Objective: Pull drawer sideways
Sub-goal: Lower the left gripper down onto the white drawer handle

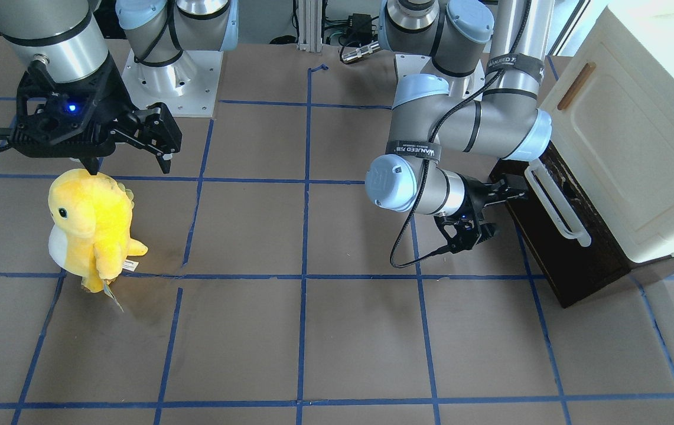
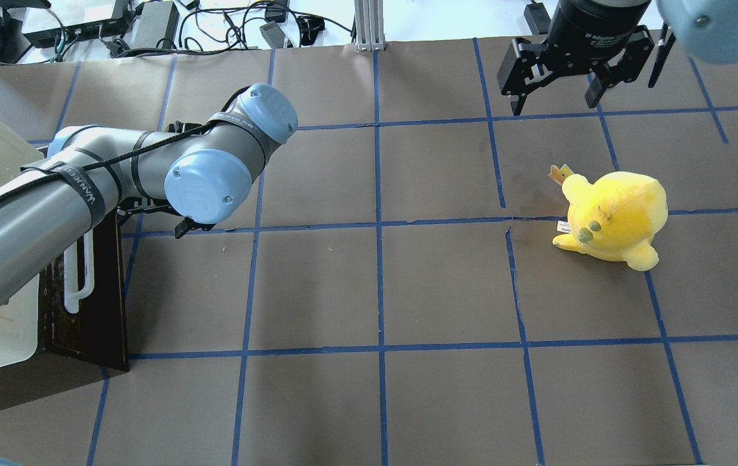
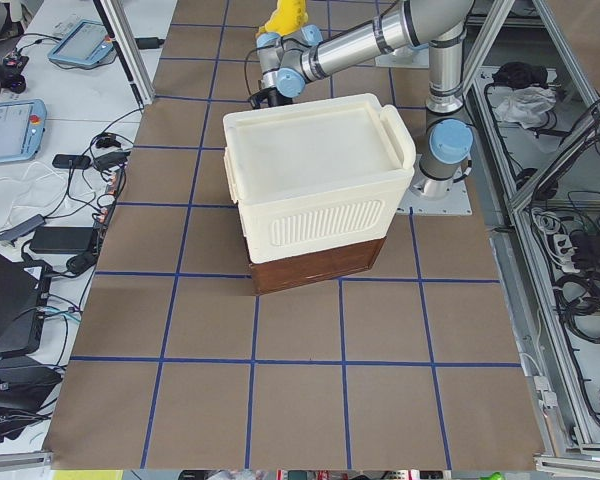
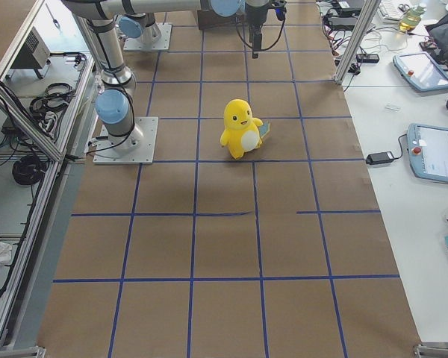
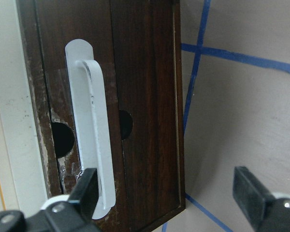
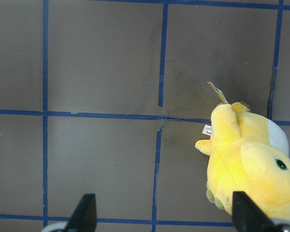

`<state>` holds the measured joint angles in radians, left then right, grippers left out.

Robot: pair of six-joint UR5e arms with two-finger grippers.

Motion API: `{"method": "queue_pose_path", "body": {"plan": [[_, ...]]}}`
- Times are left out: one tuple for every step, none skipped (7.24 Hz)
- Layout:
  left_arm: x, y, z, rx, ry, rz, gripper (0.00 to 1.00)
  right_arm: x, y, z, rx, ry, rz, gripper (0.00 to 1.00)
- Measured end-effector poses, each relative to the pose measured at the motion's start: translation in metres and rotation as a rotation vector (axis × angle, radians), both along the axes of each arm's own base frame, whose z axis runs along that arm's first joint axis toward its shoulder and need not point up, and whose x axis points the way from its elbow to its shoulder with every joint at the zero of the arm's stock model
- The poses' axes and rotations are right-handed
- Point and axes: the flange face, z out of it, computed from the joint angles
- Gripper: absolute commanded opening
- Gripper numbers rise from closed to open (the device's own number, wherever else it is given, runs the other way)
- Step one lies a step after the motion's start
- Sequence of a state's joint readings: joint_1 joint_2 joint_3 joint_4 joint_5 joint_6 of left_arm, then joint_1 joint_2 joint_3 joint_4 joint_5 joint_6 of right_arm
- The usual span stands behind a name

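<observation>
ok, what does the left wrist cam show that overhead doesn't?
Left wrist only: left gripper open, one finger by the handle end, the other over the table; two round holes in the drawer front. Overhead only: the plush, and the right gripper open, clear of it; the left arm hides its own gripper. Both: dark drawer front, white handle, blue tape grid.

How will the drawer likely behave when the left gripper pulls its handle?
The drawer looks like stiff wood, so it should probably slide as one rigid piece. Its thin white handle may flex a little. Nothing visibly fixes the cabinet to the table, so it might drag along.
</observation>
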<state>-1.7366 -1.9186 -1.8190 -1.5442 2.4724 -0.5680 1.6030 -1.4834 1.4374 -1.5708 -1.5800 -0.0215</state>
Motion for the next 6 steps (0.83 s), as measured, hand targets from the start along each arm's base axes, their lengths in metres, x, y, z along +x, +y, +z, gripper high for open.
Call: {"method": "queue_pose_path", "body": {"plan": [[0.004, 0.001, -0.004, 0.014, -0.027, -0.012, 1.0, 0.0, 0.0, 0.0, 0.0, 0.0, 0.0, 1.0], [0.01, 0.001, -0.005, 0.025, -0.059, -0.027, 1.0, 0.0, 0.0, 0.0, 0.0, 0.0, 0.0, 1.0], [0.018, 0.0, -0.006, 0.035, -0.095, -0.042, 1.0, 0.0, 0.0, 0.0, 0.0, 0.0, 0.0, 1.0], [0.025, -0.001, -0.008, 0.047, -0.131, -0.056, 1.0, 0.0, 0.0, 0.0, 0.0, 0.0, 0.0, 1.0], [0.031, -0.002, -0.014, 0.064, -0.173, -0.078, 1.0, 0.0, 0.0, 0.0, 0.0, 0.0, 0.0, 1.0], [0.034, -0.003, -0.021, 0.077, -0.215, -0.102, 1.0, 0.0, 0.0, 0.0, 0.0, 0.0, 0.0, 1.0]]}}
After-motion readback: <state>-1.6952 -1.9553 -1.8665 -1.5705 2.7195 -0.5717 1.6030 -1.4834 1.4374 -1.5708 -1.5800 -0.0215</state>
